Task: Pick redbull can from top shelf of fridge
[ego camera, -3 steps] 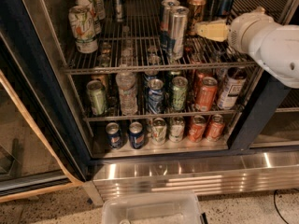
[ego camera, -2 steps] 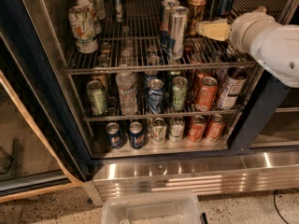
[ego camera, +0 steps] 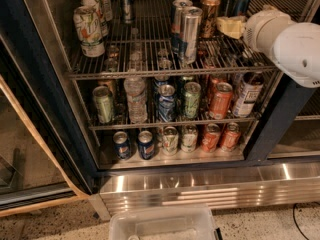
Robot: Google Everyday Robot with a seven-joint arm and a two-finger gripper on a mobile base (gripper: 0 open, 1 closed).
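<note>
Inside the fridge (ego camera: 200, 191), the gripper (ego camera: 231, 27) is being held over the top shelf (ego camera: 150, 74); the redbull can (ego camera: 241, 0) is standing just behind it. Grip state cannot be told.

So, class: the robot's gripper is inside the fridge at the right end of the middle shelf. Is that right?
Not quite. The gripper is inside the fridge at the right end of the top shelf, not the middle one. The camera view shows it.
</note>
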